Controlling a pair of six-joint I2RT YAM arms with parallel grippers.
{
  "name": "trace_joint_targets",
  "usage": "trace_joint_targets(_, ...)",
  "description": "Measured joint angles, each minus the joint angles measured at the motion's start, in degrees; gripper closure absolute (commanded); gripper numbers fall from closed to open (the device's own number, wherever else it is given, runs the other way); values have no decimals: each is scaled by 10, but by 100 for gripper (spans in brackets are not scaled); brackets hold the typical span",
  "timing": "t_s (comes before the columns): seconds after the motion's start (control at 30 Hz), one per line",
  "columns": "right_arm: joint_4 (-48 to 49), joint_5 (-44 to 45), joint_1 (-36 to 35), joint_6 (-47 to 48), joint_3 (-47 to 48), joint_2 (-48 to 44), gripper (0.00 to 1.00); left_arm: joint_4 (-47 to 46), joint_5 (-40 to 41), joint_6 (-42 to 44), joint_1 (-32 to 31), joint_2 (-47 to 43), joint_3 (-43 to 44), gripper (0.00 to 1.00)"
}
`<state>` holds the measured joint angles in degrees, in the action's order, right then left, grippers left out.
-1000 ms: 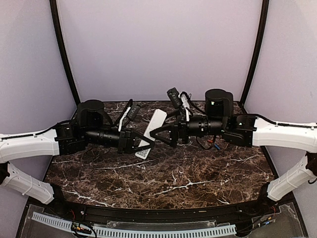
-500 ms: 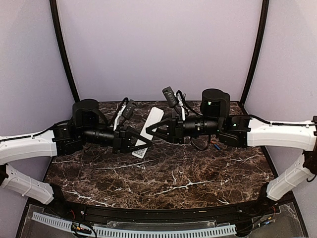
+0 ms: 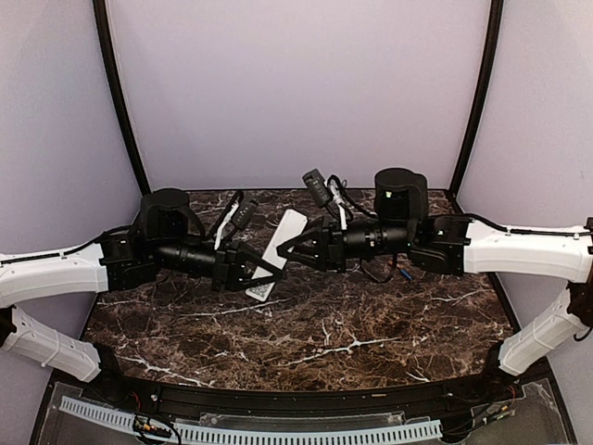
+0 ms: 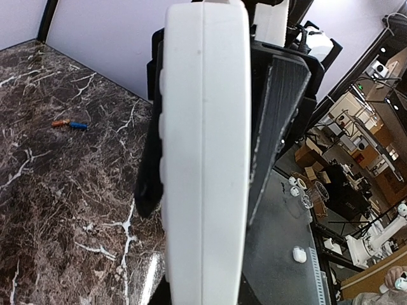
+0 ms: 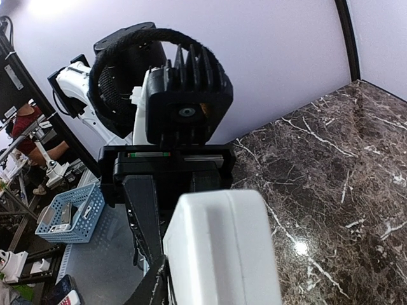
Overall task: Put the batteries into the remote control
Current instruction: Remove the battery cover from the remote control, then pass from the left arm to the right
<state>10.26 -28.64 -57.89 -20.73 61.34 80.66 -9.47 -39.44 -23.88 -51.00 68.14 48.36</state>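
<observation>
We hold the remote control (image 3: 290, 225) off the table (image 3: 324, 343) toward 12 o'clock, left gripper (image 3: 265, 273) clamped narrowly on it and right gripper partly open beside it, so opening its back probably comes next, while the batteries (image 3: 402, 270) lie loose at its 3 o'clock.

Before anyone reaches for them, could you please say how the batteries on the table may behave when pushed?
The batteries are slim cylinders lying on their sides, so they would probably roll. They look tiny, so likely light. The marble tabletop looks polished, so they may skid.
</observation>
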Motion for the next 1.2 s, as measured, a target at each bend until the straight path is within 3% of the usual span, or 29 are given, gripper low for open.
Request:
trace_joint_targets(0.5, -12, 94, 47, 21, -28, -26, 51, 150, 60, 46, 4, 32, 9, 100)
trace_joint_targets(0.63, -31, 107, 48, 27, -35, -31, 51, 202, 125, 84, 4, 60, 40, 100)
trace_joint_targets(0.97, -44, 140, 51, 27, -74, -35, 49, 291, 485, 283, -20, 148, 78, 100)
trace_joint_targets(1.2, -41, 148, 51, 29, -95, -10, 48, 234, 756, 480, -99, 186, 26, 100)
